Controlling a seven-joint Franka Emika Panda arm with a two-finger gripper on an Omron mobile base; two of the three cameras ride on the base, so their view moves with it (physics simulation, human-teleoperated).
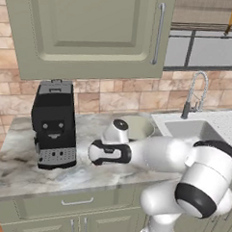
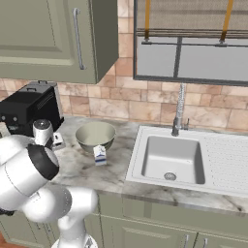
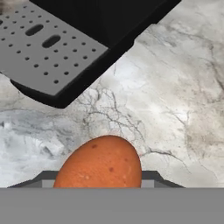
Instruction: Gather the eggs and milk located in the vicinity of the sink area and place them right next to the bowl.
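Note:
An orange-brown egg (image 3: 101, 162) sits between the fingers of my gripper (image 3: 99, 180), which is shut on it just above the marble counter, beside the base of the black coffee machine. The pale grey-green bowl (image 2: 95, 135) stands on the counter left of the sink (image 2: 172, 157). The small white and blue milk carton (image 2: 100, 155) stands upright right in front of the bowl. In the left base view the bowl (image 1: 139, 126) is partly hidden behind my arm, and the hand hovers between it and the coffee machine.
The black coffee machine (image 1: 54, 124) stands at the counter's left, its perforated drip tray (image 3: 48, 48) close to my hand. A chrome faucet (image 2: 179, 111) rises behind the sink, with a ribbed drainboard (image 2: 227, 162) to its right. Wall cabinets hang overhead.

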